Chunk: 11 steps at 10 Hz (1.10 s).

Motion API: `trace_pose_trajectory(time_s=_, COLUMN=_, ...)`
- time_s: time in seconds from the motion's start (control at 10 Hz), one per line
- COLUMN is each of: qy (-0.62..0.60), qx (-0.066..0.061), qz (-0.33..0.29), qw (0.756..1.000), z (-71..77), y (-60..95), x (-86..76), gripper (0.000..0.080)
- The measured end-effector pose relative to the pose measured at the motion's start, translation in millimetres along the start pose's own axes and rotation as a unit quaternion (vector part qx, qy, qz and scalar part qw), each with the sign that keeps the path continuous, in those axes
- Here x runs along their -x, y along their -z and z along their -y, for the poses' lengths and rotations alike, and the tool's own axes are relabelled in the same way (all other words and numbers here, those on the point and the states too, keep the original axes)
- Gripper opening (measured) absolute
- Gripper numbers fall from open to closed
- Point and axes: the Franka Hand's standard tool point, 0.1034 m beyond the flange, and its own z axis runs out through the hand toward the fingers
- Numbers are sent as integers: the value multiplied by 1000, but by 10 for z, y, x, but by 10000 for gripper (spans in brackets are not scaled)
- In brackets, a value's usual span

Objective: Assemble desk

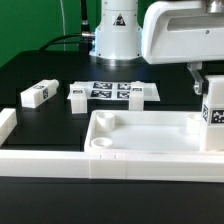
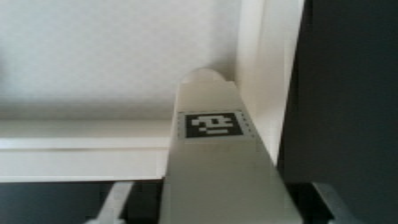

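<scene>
The desk top [image 1: 150, 158], a large white tray with a raised rim, lies at the front of the black table. My gripper [image 1: 207, 90] hangs over its corner on the exterior view's right, shut on a white desk leg [image 1: 213, 116] that stands upright and carries a black-and-white tag. In the wrist view the leg [image 2: 217, 150] runs out from between my fingers [image 2: 118, 205], its far end against the inside of the desk top's rim [image 2: 267, 60]. Whether the leg sits in a corner socket is hidden. Three more legs [image 1: 37, 94] [image 1: 78, 95] [image 1: 141, 92] lie behind.
The marker board [image 1: 112, 90] lies flat at the back between the loose legs. White border rails run along the exterior view's left [image 1: 6, 125] and front [image 1: 45, 160]. The arm's white base [image 1: 115, 35] stands behind the board.
</scene>
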Motion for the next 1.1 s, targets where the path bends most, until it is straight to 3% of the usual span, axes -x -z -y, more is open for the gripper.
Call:
trace_pose_trajectory(time_s=0.8, qy=-197, qx=15, qz=-4, qw=980, z=-200, y=6, x=-24, gripper=297)
trace_pose_trajectory(time_s=0.9, qy=-199, qx=13, qz=-4, qw=980, z=-187, y=2, x=-21, gripper=377)
trace_pose_trajectory(time_s=1.0, qy=-185, qx=13, qz=-5, qw=983, z=-172, y=29, x=-27, gripper=377)
trace_pose_trajectory(time_s=1.1, qy=-159, qx=9, qz=-9, qw=987, z=-151, y=149, x=-30, gripper=566)
